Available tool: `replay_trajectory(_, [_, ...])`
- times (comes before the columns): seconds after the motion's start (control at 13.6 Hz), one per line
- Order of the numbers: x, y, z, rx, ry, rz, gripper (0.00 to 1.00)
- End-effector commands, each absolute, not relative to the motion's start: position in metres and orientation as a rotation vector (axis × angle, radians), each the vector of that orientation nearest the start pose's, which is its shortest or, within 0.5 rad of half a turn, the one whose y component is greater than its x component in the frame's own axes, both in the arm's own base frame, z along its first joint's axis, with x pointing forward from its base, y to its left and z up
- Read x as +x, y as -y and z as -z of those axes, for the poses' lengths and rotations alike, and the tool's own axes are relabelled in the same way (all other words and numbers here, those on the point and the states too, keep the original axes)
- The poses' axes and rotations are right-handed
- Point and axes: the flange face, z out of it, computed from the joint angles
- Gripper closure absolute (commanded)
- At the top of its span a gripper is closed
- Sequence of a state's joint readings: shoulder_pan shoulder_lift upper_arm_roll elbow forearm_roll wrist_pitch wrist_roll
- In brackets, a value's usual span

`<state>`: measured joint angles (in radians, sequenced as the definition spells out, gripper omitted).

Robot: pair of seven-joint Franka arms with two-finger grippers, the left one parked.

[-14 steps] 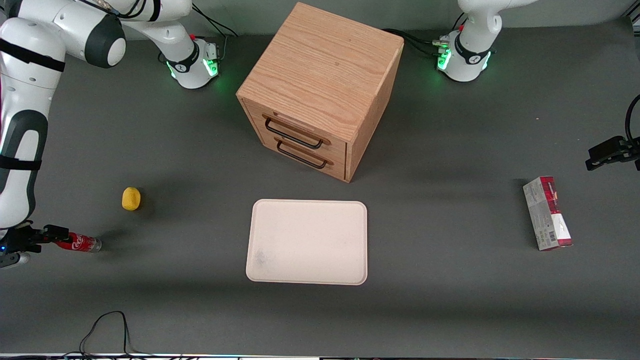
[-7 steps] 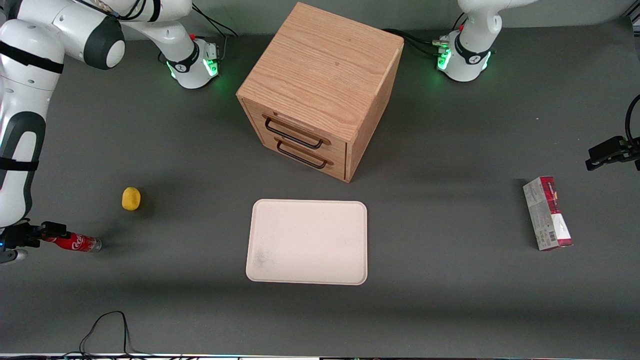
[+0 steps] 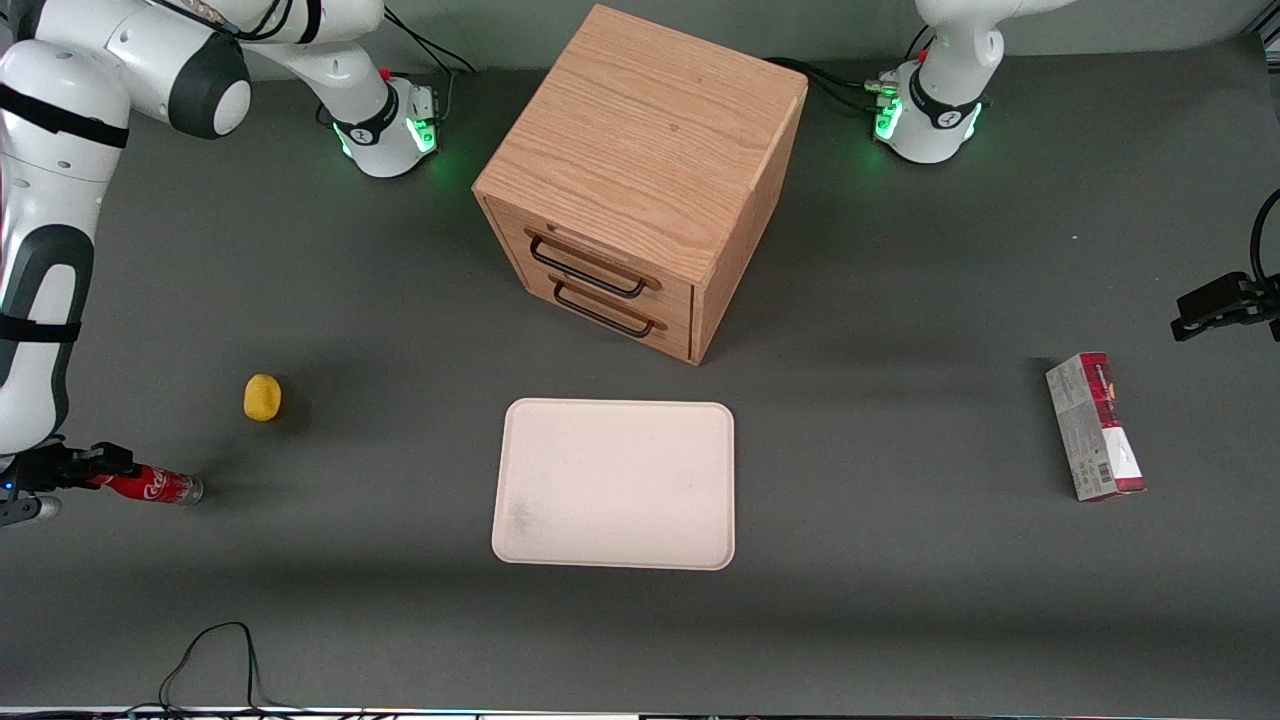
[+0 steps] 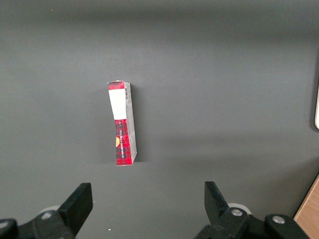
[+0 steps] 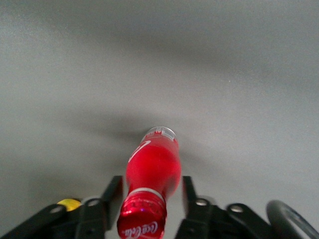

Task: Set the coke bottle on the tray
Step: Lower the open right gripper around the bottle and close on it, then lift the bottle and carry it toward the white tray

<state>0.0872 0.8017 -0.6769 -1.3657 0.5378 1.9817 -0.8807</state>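
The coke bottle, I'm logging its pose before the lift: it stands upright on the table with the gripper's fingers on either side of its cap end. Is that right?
Yes, that's right. The coke bottle stands upright on the table, as the front view shows. The rest holds too: the gripper has a finger on either side of the cap end, toward the working arm's end of the table, well clear of the tray.

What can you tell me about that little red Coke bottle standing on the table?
The coke bottle is slim and red with white script, a red cap and a clear base. It stands upright on the dark table, toward the working arm's end. The gripper straddles its cap end, fingers beside it, apparently not clamped.
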Motion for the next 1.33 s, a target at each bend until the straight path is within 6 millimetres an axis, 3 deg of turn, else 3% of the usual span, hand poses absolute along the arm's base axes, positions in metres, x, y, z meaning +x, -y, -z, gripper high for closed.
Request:
replay_trajectory(0.0, [0.675,0.274,-0.321,-3.088,0.382,0.055,0.82])
replay_trajectory(0.15, [0.679,0.263,-0.326,-3.088,0.386,0.065,0.91])
replay_trajectory(0.29, [0.681,0.251,-0.345,-3.089,0.406,0.061,0.91])
replay_trajectory(0.52, [0.687,0.207,-0.424,-3.112,0.337,-0.092,0.91])
replay_trajectory(0.66, [0.686,0.159,-0.481,-3.123,0.291,-0.169,0.91])
replay_trajectory(0.96, [0.672,0.046,-0.571,-3.131,0.275,-0.2,0.9])
replay_trajectory(1.11, [0.667,-0.017,-0.591,-3.095,0.268,-0.171,0.9])
replay_trajectory(1.25, [0.667,-0.091,-0.587,-3.1,0.25,-0.157,0.9])
